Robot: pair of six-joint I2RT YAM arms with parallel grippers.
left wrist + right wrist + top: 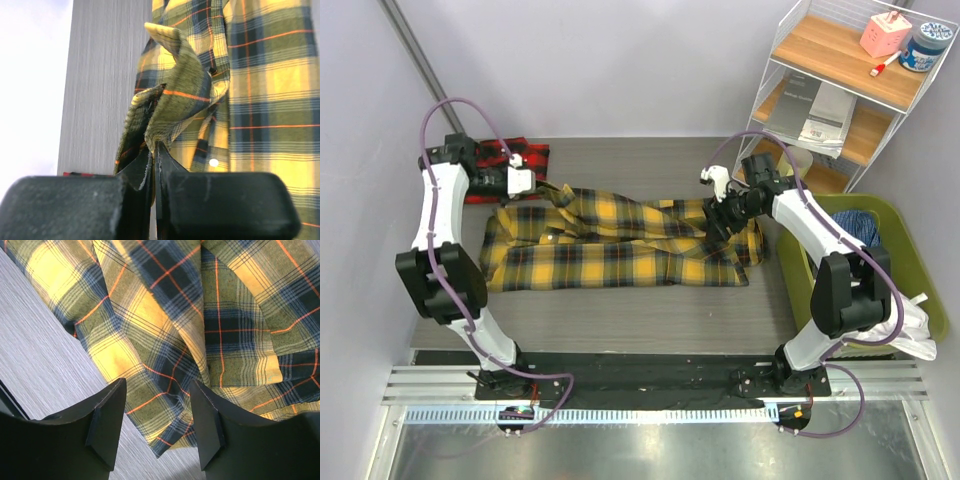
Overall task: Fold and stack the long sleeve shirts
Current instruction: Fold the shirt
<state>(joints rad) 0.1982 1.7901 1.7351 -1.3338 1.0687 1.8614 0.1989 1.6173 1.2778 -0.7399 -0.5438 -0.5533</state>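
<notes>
The yellow-and-black check shirt [620,250] lies spread lengthwise across the middle of the grey table. My left gripper [548,187] is at its far left end, shut on a pinched fold of the yellow shirt [175,95] near the collar, lifting it slightly. My right gripper [712,222] is open just above the shirt's right end, its fingers [207,415] either side of a fabric corner [170,405], not gripping. The red-and-black check shirt [505,160] lies folded at the far left, partly behind the left arm.
A green bin [900,270] with blue and white cloth stands at the right edge. A white wire shelf [840,90] with small items stands at the back right. The grey wall runs along the back.
</notes>
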